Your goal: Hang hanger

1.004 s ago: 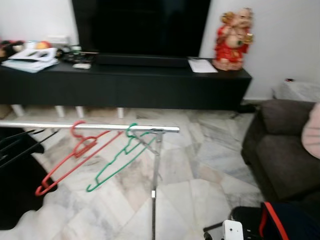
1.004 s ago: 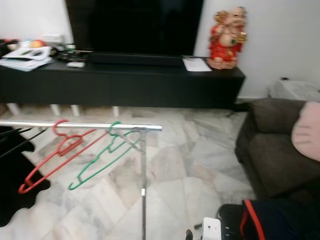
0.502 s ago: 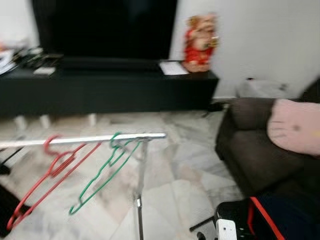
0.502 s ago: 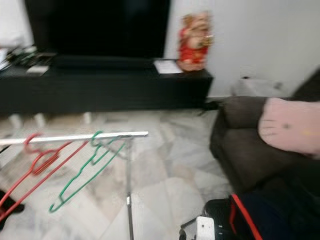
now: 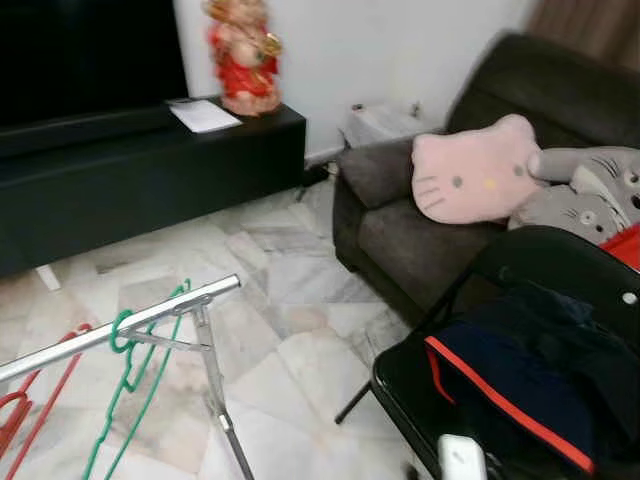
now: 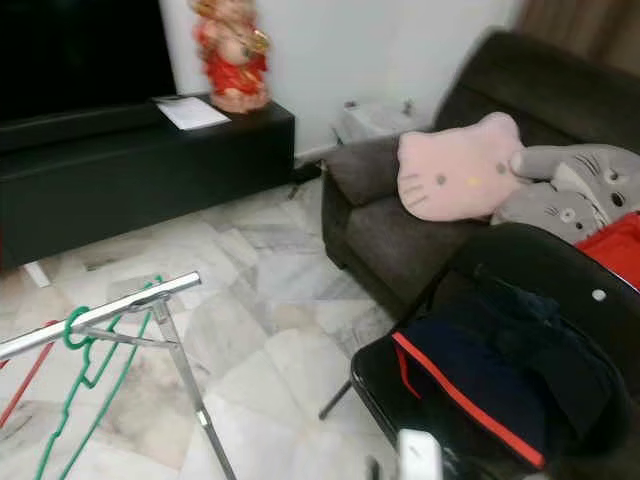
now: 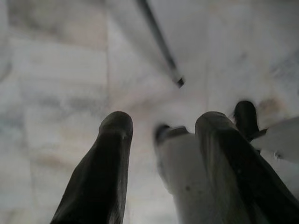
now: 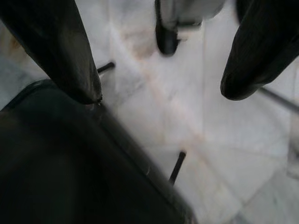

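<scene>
Marble floor [image 5: 300,350] lies open between my rail [image 5: 120,325], where the green hanger [image 5: 130,370] hangs near its end, and the black chair [image 5: 520,380]; wrist views show my left gripper [image 7: 161,128] and right gripper [image 8: 163,88] spread wide, empty.

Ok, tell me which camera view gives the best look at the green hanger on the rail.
The left eye view: the green hanger hangs by its hook on the silver rail, sitting further into the frame. The right eye view shows the same hanger nearer the edge, with its lower part cropped. Both wrist views look down at marble floor, not at the hanger.
</scene>
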